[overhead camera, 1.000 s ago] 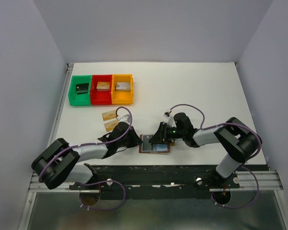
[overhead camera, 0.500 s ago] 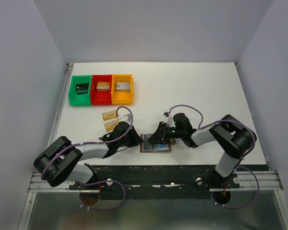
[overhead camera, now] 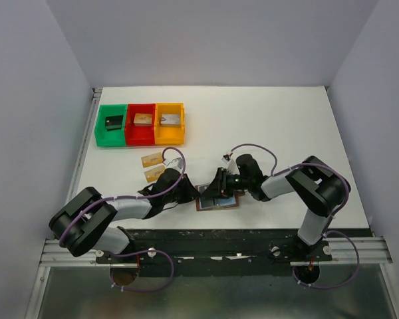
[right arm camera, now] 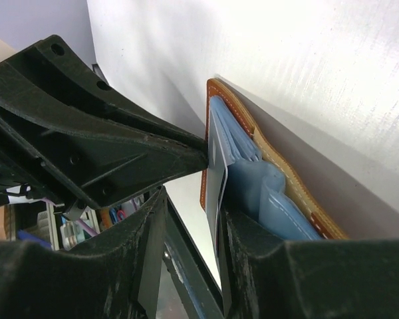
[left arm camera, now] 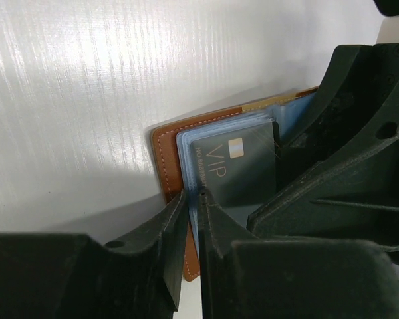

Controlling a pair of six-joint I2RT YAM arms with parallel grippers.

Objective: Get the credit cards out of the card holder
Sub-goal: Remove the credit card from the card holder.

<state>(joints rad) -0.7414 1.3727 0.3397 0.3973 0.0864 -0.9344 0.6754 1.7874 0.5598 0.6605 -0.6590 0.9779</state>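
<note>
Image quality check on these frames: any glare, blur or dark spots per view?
Top external: even, soft light, sharp throughout, faint shadows only. Left wrist: glare streaks on the table, left end effector dark and featureless, VIP card sharp and readable. Right wrist: table nearly blown out at right, card holder crisp, right end effector underexposed.

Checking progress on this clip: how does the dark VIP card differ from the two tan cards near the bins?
The VIP card is dark grey with pale lettering; the tan cards are gold-tan. The VIP card sits in the open card holder; the tan cards lie loose on the table. All are small, thin rectangles.
</note>
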